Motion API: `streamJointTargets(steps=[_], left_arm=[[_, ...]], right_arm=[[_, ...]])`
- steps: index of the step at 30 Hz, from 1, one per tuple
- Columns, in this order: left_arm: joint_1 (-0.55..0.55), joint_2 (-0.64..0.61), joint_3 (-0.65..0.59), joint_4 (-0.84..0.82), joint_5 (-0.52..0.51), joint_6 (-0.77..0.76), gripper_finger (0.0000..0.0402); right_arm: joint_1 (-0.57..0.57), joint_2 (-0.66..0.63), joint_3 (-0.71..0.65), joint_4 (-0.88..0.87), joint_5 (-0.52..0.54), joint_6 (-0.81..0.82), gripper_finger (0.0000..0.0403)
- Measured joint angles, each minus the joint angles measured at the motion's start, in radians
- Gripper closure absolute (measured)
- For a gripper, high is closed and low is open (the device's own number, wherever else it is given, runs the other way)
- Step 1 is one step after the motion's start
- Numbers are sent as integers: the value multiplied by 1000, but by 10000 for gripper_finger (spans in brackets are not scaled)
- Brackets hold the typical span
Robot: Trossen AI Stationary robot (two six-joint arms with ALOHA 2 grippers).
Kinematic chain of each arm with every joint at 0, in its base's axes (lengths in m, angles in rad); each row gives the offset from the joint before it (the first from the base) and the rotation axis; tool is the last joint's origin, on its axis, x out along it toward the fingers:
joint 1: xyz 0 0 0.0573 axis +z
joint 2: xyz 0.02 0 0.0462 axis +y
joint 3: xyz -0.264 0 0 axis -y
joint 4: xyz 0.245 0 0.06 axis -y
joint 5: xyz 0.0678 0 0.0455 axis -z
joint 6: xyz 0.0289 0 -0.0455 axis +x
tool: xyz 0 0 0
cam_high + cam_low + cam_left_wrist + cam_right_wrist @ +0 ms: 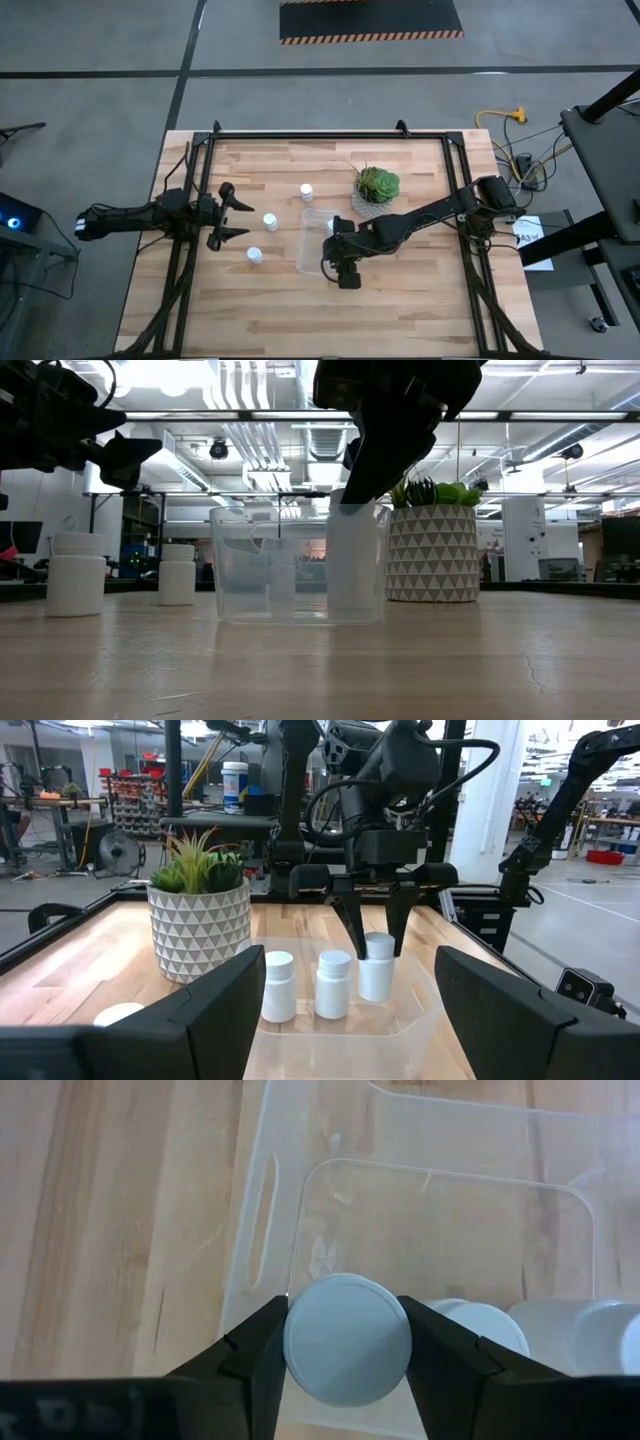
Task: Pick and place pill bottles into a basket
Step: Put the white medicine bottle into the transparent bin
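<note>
The right gripper is closed on a pill bottle, one dark finger pressed against each side of its round white cap. It holds the bottle upright inside the clear basket, close to the basket's side wall with the slot handle. In the left wrist view the same gripper points straight down, with the held bottle between its fingertips and two more bottles standing in a row beside it, all three inside the basket.

The left gripper hangs above the table off to the far side of the basket from the right arm, its fingers spread wide and holding nothing. Three bottles stand loose on the bare wood between it and the basket: one just in front of its fingertips, one nearer the table's front edge, and one farther back.

A grey patterned pot with a green plant sits just beyond the basket, beside the right arm's forearm. The table is pale wood planks in a dark metal frame. Around it lies a grey concrete floor with a black mat edged in yellow stripes. The low view shows the basket and pot against a bright workshop with ceiling ducts and shelving.
</note>
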Motion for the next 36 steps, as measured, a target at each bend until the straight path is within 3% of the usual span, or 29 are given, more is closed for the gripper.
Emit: streamJointTargets(steps=[9,22,27,36], left_arm=[[0,0,0,0,0,0,127],[0,0,0,0,0,0,127],[0,0,0,0,0,0,127],[0,-1,0,0,0,0,127]], right_arm=[[0,0,0,0,0,0,205],[1,-2,3,-3,-3,4,202],[1,-3,46,1,-50,4,202],[2,-3,138,1,-45,4,202]])
